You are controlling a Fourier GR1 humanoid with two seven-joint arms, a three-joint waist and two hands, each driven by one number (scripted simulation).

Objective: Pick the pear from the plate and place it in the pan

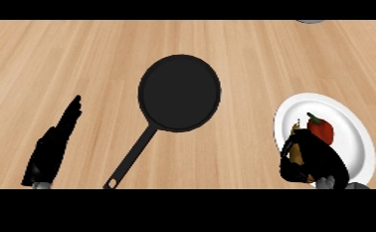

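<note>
A black pan (pixel 179 92) lies in the middle of the wooden counter, its handle (pixel 132 156) running toward the lower left. At the right sits a white plate (pixel 345 126) holding a red bell pepper (pixel 321 129). On the plate's near left part, my right hand (pixel 314 160) curls round a yellowish-brown pear (pixel 297 153), most of which is hidden by the fingers. My left hand (pixel 53 146) rests open at the lower left, fingers straight and pointing up, well away from the pan.
A small grey object (pixel 311 21) peeks in at the top right edge. Bare wooden counter (pixel 81 57) stretches left of and behind the pan.
</note>
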